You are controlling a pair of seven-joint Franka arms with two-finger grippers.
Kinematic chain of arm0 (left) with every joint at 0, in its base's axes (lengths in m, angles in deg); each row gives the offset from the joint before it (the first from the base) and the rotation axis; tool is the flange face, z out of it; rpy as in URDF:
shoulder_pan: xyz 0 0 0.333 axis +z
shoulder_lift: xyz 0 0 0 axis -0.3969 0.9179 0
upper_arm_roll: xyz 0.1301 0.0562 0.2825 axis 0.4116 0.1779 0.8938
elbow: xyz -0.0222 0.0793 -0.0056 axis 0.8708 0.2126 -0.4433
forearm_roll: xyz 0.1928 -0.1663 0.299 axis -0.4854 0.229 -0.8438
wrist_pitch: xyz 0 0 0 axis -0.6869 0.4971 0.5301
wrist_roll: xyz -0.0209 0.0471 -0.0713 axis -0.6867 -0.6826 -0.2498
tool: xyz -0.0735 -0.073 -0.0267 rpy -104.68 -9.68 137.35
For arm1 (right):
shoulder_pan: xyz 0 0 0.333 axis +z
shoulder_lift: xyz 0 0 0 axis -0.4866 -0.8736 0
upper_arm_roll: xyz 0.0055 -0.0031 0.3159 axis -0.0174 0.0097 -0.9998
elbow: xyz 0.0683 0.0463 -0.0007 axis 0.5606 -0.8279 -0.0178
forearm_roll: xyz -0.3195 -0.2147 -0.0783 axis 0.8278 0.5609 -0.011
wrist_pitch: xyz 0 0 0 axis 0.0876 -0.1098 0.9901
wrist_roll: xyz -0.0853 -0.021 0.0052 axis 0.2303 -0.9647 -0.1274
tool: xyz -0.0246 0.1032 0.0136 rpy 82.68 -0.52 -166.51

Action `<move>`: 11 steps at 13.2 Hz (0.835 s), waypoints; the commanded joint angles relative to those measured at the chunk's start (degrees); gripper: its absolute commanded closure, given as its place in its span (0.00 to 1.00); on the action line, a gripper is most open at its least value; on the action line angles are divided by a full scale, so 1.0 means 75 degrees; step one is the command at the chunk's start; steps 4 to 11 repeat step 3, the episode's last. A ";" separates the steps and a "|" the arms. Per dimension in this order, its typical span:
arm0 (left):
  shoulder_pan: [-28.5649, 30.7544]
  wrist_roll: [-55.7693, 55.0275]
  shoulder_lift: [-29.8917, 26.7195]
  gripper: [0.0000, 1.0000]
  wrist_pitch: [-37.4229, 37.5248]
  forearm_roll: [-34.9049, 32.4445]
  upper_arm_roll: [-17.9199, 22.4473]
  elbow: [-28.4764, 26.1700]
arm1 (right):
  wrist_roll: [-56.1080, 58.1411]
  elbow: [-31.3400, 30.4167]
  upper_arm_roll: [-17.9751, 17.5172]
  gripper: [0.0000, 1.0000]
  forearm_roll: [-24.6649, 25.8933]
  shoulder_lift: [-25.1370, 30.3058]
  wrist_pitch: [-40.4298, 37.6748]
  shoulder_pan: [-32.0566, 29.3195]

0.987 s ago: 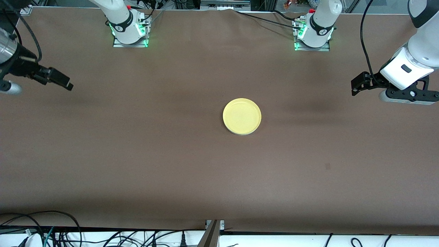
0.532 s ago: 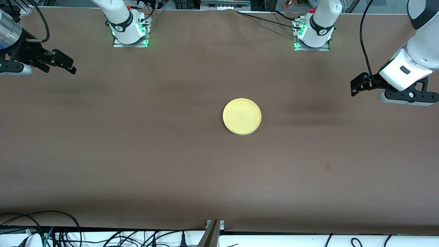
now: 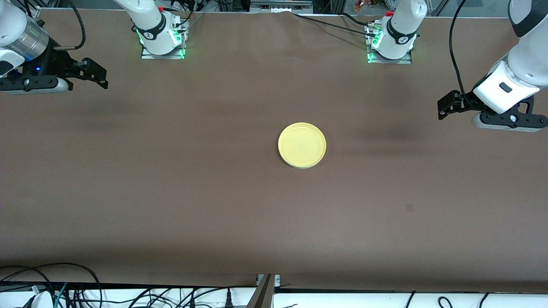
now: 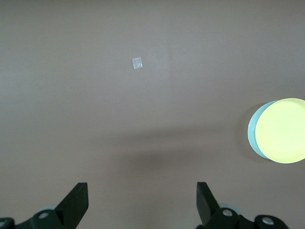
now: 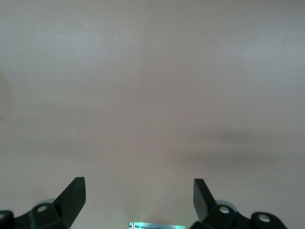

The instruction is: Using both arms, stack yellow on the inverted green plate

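The yellow plate (image 3: 302, 144) lies right side up in the middle of the brown table, on top of the green plate, of which only a thin edge (image 3: 302, 167) shows. In the left wrist view the yellow plate (image 4: 284, 131) covers the green plate (image 4: 252, 132) except for a pale crescent. My left gripper (image 3: 443, 109) hangs open and empty over the table toward the left arm's end, well away from the plates; its fingers (image 4: 77, 200) stand wide apart. My right gripper (image 3: 102, 78) hangs open and empty over the right arm's end (image 5: 139, 183).
A small square tape mark (image 3: 409, 207) is on the table nearer the front camera than the left gripper; it also shows in the left wrist view (image 4: 137, 63). The two arm bases (image 3: 162, 40) stand at the table's back edge. Cables (image 3: 64, 286) lie along the front edge.
My right gripper has swung toward the robots' side of the table and a little toward the middle. The left gripper has barely shifted. The plates have not moved.
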 commanded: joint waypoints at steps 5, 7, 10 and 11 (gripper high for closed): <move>-0.0004 0.0060 0.0114 0.00 0.0236 0.0006 0.0002 0.0273 | 0.0057 0.0032 -0.0080 0.00 0.0141 0.0054 -0.0052 -0.0129; -0.0004 0.0060 0.0114 0.00 0.0236 0.0006 0.0002 0.0273 | 0.0057 0.0032 -0.0080 0.00 0.0141 0.0054 -0.0052 -0.0129; -0.0004 0.0060 0.0114 0.00 0.0236 0.0006 0.0002 0.0273 | 0.0057 0.0032 -0.0080 0.00 0.0141 0.0054 -0.0052 -0.0129; -0.0004 0.0060 0.0114 0.00 0.0236 0.0006 0.0002 0.0273 | 0.0057 0.0032 -0.0080 0.00 0.0141 0.0054 -0.0052 -0.0129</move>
